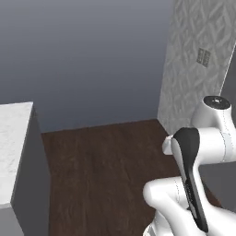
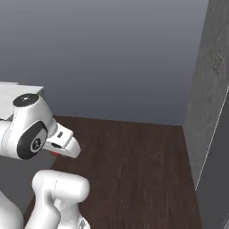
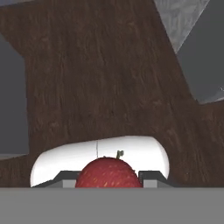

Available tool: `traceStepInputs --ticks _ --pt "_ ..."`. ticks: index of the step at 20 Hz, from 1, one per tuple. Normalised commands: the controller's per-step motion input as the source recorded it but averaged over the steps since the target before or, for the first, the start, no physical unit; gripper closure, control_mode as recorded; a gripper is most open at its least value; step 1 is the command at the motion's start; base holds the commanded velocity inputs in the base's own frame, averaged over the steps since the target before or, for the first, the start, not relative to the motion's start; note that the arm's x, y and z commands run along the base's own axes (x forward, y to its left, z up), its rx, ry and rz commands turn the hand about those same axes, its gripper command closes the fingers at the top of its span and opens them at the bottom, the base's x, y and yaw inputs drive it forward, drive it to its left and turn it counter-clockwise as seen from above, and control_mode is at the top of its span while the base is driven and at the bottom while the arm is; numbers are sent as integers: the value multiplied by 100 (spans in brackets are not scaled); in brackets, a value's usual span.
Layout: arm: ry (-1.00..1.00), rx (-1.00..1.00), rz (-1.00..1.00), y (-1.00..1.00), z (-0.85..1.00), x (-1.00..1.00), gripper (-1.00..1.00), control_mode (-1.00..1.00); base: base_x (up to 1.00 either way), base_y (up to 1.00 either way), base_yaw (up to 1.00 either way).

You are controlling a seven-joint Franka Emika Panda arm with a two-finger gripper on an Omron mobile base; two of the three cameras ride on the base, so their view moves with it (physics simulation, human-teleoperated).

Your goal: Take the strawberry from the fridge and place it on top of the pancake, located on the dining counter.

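The gripper (image 3: 108, 183) is clamped on the strawberry (image 3: 109, 174), a small round red fruit with pale seeds and a green stalk, pinched between the two dark fingertips. It looks light, soft and easily bruised, best held gently across its widest part. Below lies dark wood-grain floor (image 3: 100, 87). To one side stands the dining counter (image 1: 11, 143), smooth white marble-look stone.

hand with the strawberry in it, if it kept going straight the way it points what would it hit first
Most likely the robot's own white arm: the hand, shut on the strawberry, points down at it with the floor beyond, though depth is unclear.
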Motion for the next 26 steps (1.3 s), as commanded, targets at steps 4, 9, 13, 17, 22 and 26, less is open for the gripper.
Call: traceStepInputs --ticks 4,9,13,17,22,26 --pt "0 0 0 0 0 0 100 100 100 62 30" --pt "0 0 0 0 0 0 100 100 100 31 28" --pt "0 0 0 0 0 0 100 100 100 3 14" --pt "0 0 0 0 0 0 100 100 100 4 0" --pt "0 0 0 0 0 0 100 100 100 0 2" --pt "0 0 0 0 0 0 100 100 100 -1 30"
